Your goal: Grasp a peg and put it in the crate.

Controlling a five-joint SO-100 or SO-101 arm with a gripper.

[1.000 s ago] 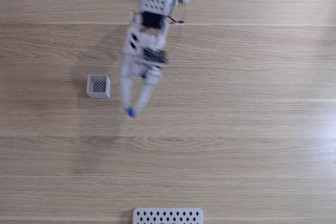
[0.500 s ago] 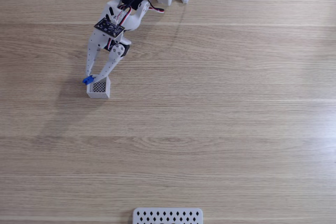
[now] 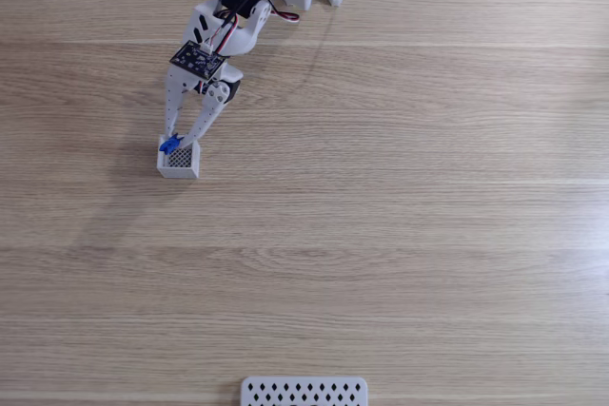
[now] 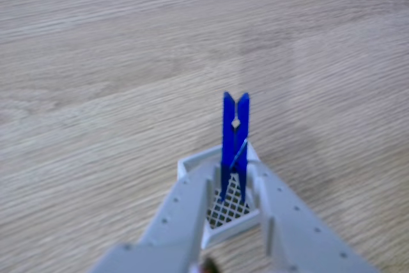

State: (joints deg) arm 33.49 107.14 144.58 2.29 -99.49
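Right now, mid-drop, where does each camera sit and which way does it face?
Fixed view: above, looking straight down on the table; the arm comes in from the top edge, gripper at the crate.
Other view: apparently on the gripper, looking along its fingers at the upright peg over the crate.
Shared: peg, crate, gripper.

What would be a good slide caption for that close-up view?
The gripper holds a blue peg upright over the small white crate.
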